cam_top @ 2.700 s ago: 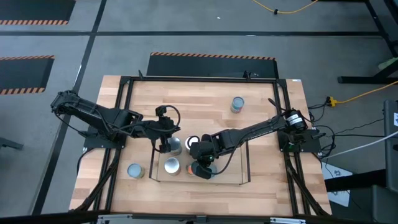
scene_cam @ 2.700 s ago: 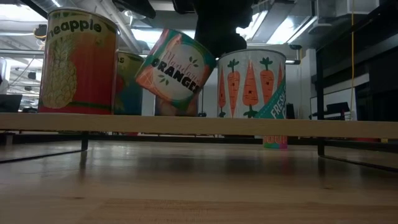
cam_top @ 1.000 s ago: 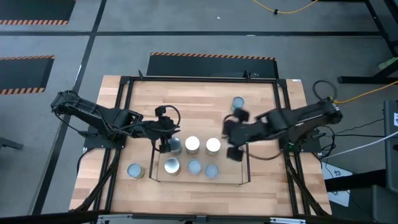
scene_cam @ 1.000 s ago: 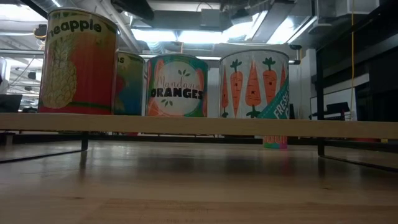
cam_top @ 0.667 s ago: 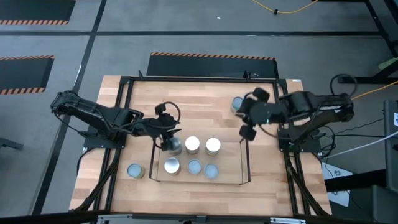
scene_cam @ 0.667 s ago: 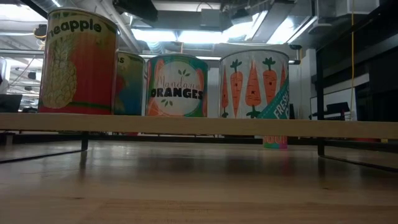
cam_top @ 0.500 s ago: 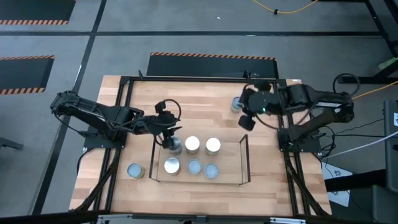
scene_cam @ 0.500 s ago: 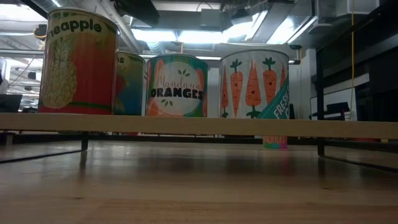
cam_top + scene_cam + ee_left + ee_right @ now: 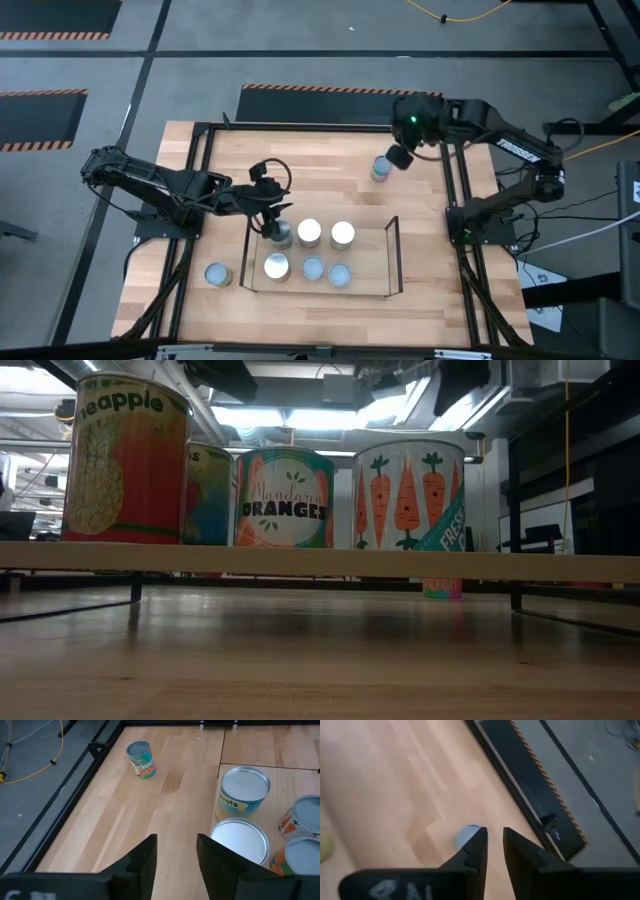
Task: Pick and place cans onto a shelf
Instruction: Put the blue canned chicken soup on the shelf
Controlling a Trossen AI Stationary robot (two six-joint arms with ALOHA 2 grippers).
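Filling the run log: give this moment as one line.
shelf: six cans | table: two cans | left gripper: open, over shelf | right gripper: open, by far can

The dark six-joint left arm stretches low from the left side toward the middle, its two-finger left gripper (image 9: 275,232) slanting out to the right with the black fingers (image 9: 145,857) parted by a clear gap. The dark right arm arches up and back from its base at the right, carrying the right gripper (image 9: 398,157) high near the far right, its black fingers (image 9: 476,847) a narrow gap apart.
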